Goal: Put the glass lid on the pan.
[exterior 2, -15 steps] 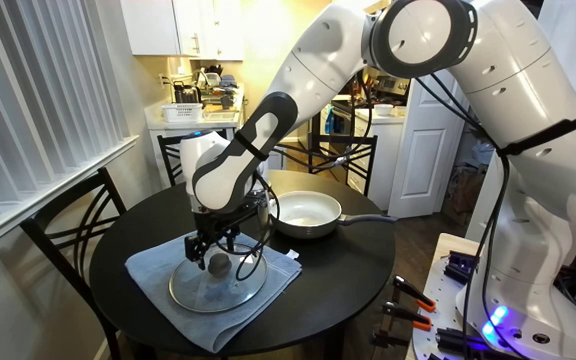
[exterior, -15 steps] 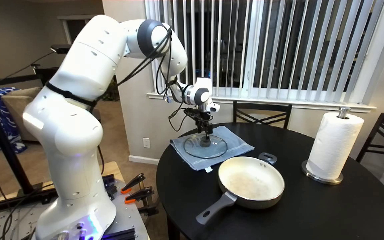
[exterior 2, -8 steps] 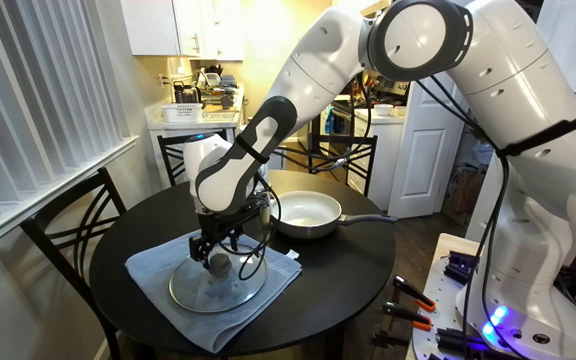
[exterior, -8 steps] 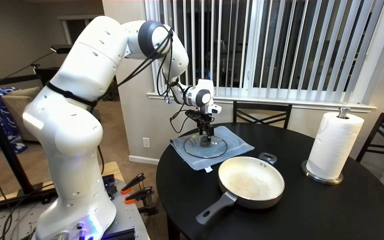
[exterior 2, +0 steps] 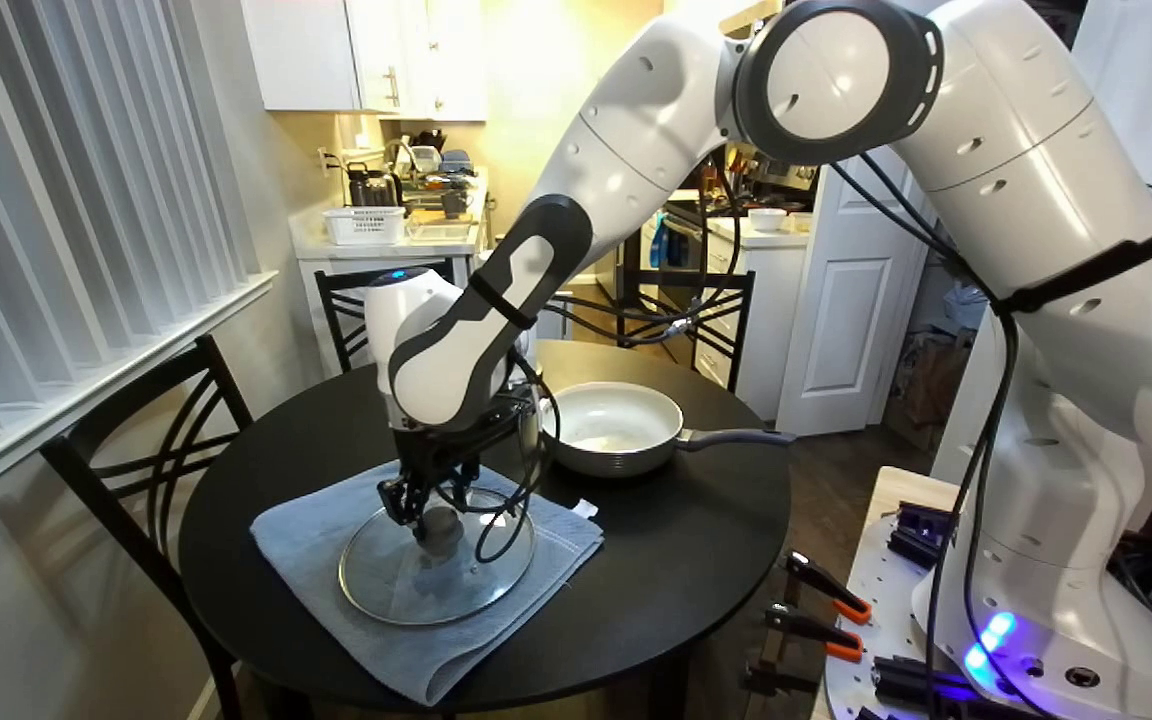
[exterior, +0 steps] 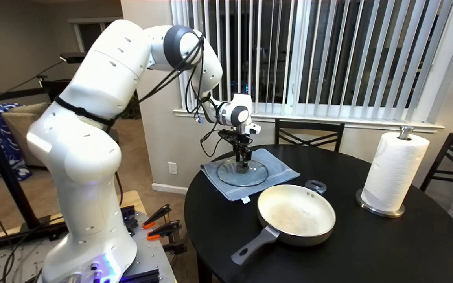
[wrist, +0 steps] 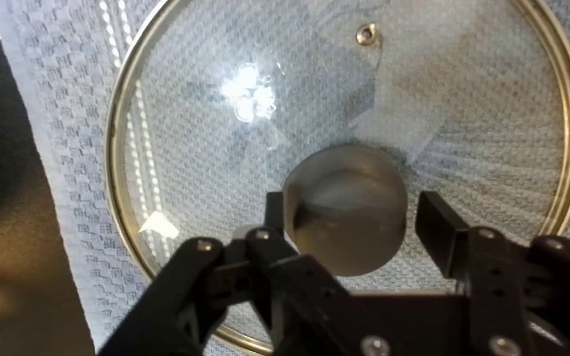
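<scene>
Arm (exterior: pixel 104 74): rises from its base (exterior 2: pixel 1051 630), leans up toward the bench (exterior: pixel 372 251), folds over at a high elbow, then drops to the wrist. The last section hangs close to vertical in both exterior views. Claw (wrist: pixel 352 217) points down over the middle of the glass lid (exterior 2: pixel 436 585).

Claw state: parted slightly wider than the knob (wrist: pixel 347 212) of the lid, its fingers (wrist: pixel 438 232) on either side of it. In the wrist view, the finger at the left of the picture sits right at the knob's edge; cannot tell whether it touches. At the right, a slim gap shows between knob and finger.

Lid: flat on the blue-grey cloth (exterior 2: pixel 311 530), knob up. Round, equally wide all ways; its turn reads from the metal-ringed vent hole (wrist: pixel 366 33), above the knob in the wrist view.

Pan (exterior: pixel 295 214): upright on the bench, near the lid but apart from it, cream inside facing up. Long axis runs from the loop handle (exterior: pixel 315 186) through the bowl to the long handle (exterior: pixel 255 247), sloping upper right to lower left in that exterior view. In an exterior view the long handle (exterior 2: pixel 741 438) points right, nearly level, to the side where the base stands.
</scene>
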Available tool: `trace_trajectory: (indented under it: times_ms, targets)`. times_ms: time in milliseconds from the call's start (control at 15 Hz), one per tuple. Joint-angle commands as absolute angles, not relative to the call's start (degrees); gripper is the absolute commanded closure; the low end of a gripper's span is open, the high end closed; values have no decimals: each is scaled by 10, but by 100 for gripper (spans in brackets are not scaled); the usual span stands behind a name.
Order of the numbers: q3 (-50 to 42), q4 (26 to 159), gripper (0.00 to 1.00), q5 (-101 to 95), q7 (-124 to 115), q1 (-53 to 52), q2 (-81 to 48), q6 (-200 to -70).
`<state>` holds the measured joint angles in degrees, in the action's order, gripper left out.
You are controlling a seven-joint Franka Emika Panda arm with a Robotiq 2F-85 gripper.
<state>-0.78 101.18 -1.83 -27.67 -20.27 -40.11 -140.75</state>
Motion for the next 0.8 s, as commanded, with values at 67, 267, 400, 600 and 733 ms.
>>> trace_trajectory:
  times_ms: [67,267,400,600,733]
  targets:
    - [-1,1015,65,-10,-279,-197,-405,-1413]
    - [0,1016,68,-9,-278,-197,-403,-1415]
    - [2,1019,68,-8,-278,-198,-395,-1417]
    - [8,1040,68,-4,-279,-199,-362,-1433]
    - [12,1049,68,0,-279,-197,-345,-1448]
